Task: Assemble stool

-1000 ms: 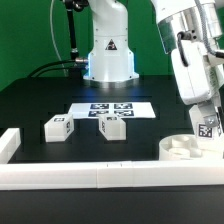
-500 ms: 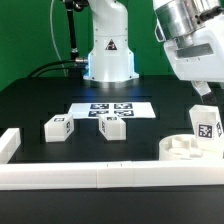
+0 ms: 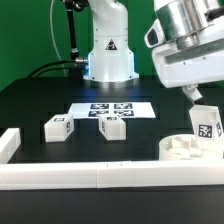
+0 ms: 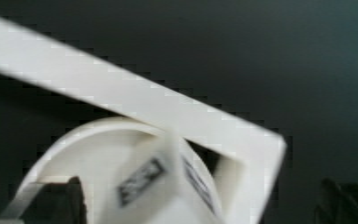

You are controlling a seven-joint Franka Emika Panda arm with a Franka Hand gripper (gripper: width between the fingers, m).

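Where the front rail (image 3: 100, 175) runs across the nearest part of the exterior view, it hides the lower edge of the seat (image 3: 178, 148), which lies on the surface (image 3: 40, 100) close behind it, at that view's right. One standing leg (image 3: 207, 123) rises at a tilt from the seat, and the pincer (image 3: 194, 97) hangs just above it with its jaws apart, holding nothing. I judge that this leg is not yet fastened and that the step in hand is to turn the open pincer back for another grip on it. A little farther lie the left loose leg (image 3: 58, 127) and the middle loose leg (image 3: 112, 126), well apart from the seat. The next move calls for more turning above the standing leg, a descent over it and a firm closing on its sides. Behind them lies the marker board (image 3: 140, 108). Whether the standing leg sits fully in its hole I cannot tell. The wrist view is blurred, with the dark fingers (image 4: 48, 195) only at its edges.
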